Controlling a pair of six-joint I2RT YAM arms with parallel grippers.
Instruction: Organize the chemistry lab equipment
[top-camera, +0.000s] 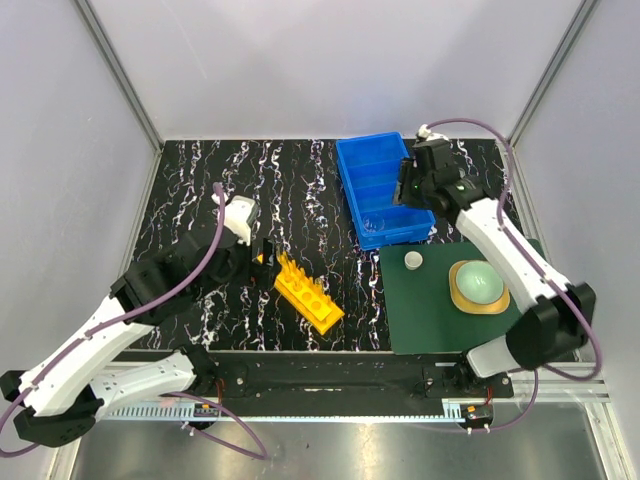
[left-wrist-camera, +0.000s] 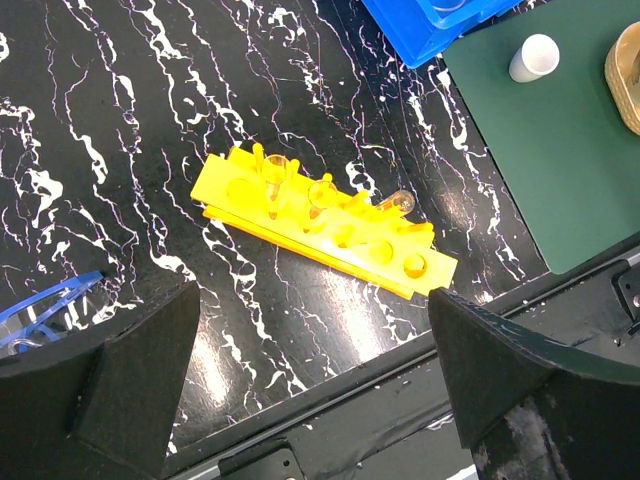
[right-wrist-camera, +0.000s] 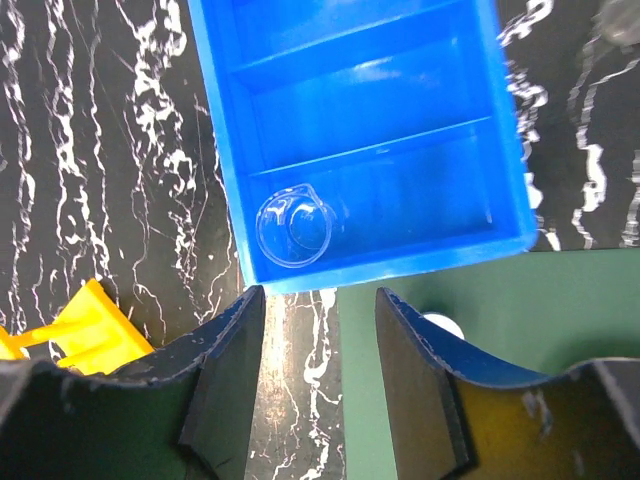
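Note:
A blue divided bin (top-camera: 346, 165) stands at the back right. A small clear glass beaker (right-wrist-camera: 292, 227) lies in its nearest compartment. My right gripper (right-wrist-camera: 318, 312) hovers open over the bin's near wall (right-wrist-camera: 400, 262), nothing between its fingers. A yellow rack (top-camera: 308, 290) lies in the middle of the table with clear glass tubes (left-wrist-camera: 320, 192) in its holes. My left gripper (left-wrist-camera: 310, 380) stands wide open and empty just left of the rack (left-wrist-camera: 330, 235). A small white round piece (top-camera: 413, 260) stands on the dark green mat.
The dark green mat (top-camera: 440, 310) covers the front right of the table and carries a pale green dome on a tan disc (top-camera: 478, 283). The marbled black tabletop (top-camera: 200, 190) ends at a black rail (left-wrist-camera: 330, 410) along the near edge.

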